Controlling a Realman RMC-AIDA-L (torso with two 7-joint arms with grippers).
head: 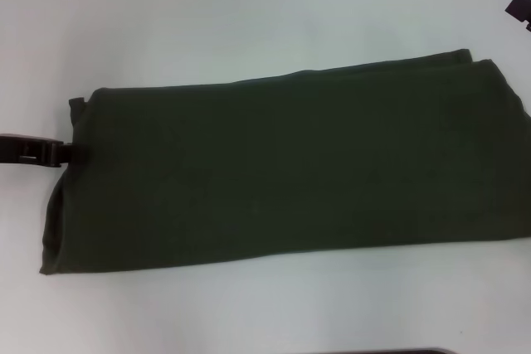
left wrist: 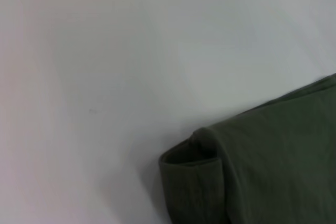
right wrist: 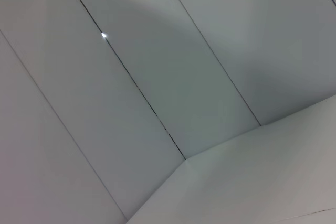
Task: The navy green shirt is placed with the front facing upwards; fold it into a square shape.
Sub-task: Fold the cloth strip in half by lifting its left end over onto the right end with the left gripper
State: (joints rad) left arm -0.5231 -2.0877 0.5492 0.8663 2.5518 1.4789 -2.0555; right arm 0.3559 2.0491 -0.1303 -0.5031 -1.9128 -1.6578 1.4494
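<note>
Across the middle of the white table [head: 249,6] lies the navy green shirt [head: 282,172], folded into a long band that runs from the robot's left side to the right edge of the head view. Its surface is plain dark olive, smooth, with no letters or collar showing on the face that is up. The far edge rises slightly toward the right, where a second layer peeks out behind the top one near the corner. At the left end the cloth tapers and a small tab of fabric sticks out at the far corner; the near left corner sags into a soft point.

The left gripper [head: 66,153] sits at the shirt's left end, its dark tip touching the edge of the cloth about halfway along that short side; I cannot tell whether its fingers are apart or together. The left wrist view shows a rolled, doubled corner of the shirt [left wrist: 194,166] lying on the table.

The right gripper [head: 519,9] is only a dark sliver at the far right, off the cloth; its fingers' state is unclear too.
</note>
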